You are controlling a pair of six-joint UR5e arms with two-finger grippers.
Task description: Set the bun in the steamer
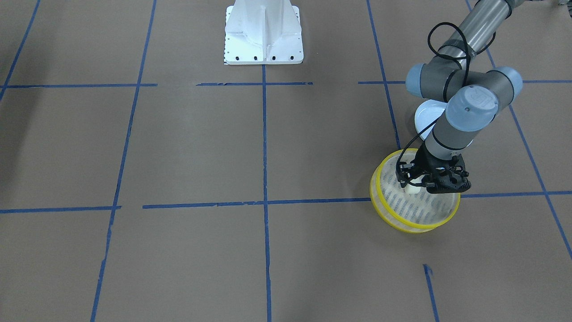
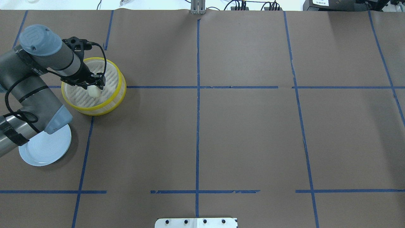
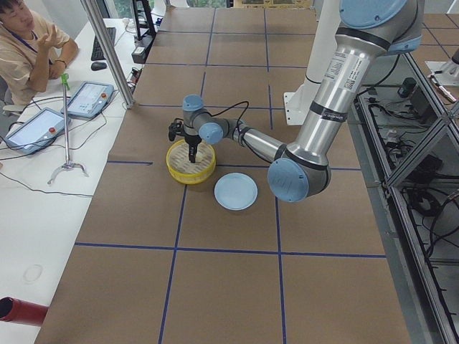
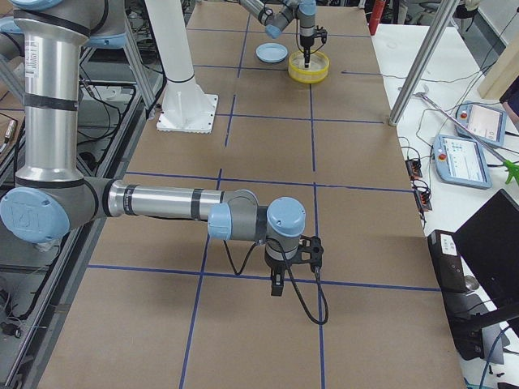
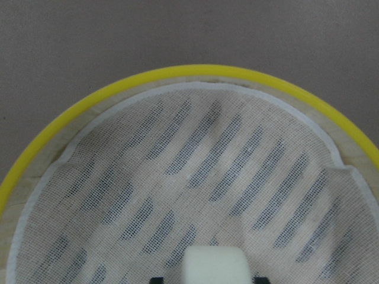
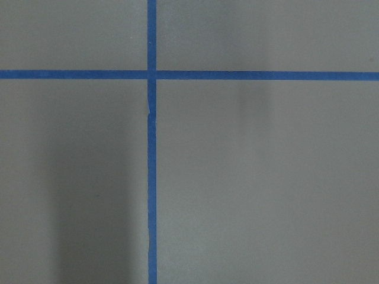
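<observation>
The steamer (image 2: 109, 101), a round basket with yellow rims and a pale mesh floor, stands at the far left of the overhead view and also shows in the front view (image 1: 404, 223). My left gripper (image 2: 95, 88) reaches down into it and is opening around the bun (image 2: 94, 92), a small cream-white lump lying on the mesh. In the left wrist view the bun (image 5: 214, 265) sits at the bottom centre between two dark fingertips (image 5: 156, 278), with the steamer's mesh (image 5: 195, 160) beyond. My right gripper (image 4: 276, 285) hangs over bare table far away; it is open.
A light-blue plate (image 2: 47, 148) lies beside the steamer, nearer the robot and partly under my left arm's elbow. The white robot base (image 1: 263, 31) stands at mid-table edge. Blue tape lines cross the brown table. An operator sits beyond the table's far edge (image 3: 29, 43).
</observation>
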